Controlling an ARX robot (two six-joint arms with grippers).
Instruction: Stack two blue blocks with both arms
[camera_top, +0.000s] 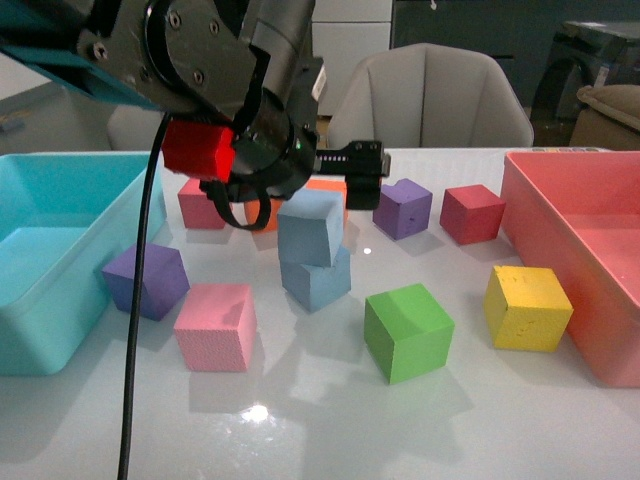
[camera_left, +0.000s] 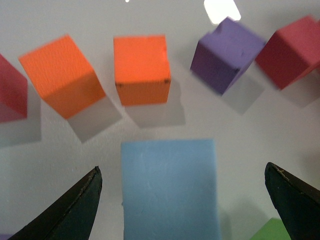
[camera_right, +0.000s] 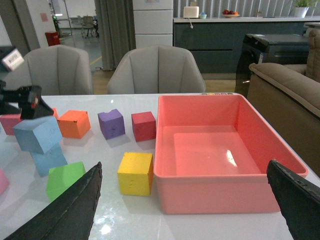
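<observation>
L gripper (camera_left: 182, 200) open, fingers wide apart, directly over top blue block (camera_top: 311, 227) | top block sits skewed on lower blue block (camera_top: 318, 278), mid-table | R gripper (camera_right: 185, 200) open, empty, well off by pink bin (camera_right: 210, 195) | you're nearer w/ L arm, block lies straight below.

Two grey chairs (camera_right: 155, 67) stand behind the white table (camera_right: 125, 215); a brown sofa (camera_right: 285, 95) sits beside it.

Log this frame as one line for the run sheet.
stack: upper blue block on lower blue block, skewed | left claw: open, above stack | right claw: open, empty, away by pink bin
</observation>
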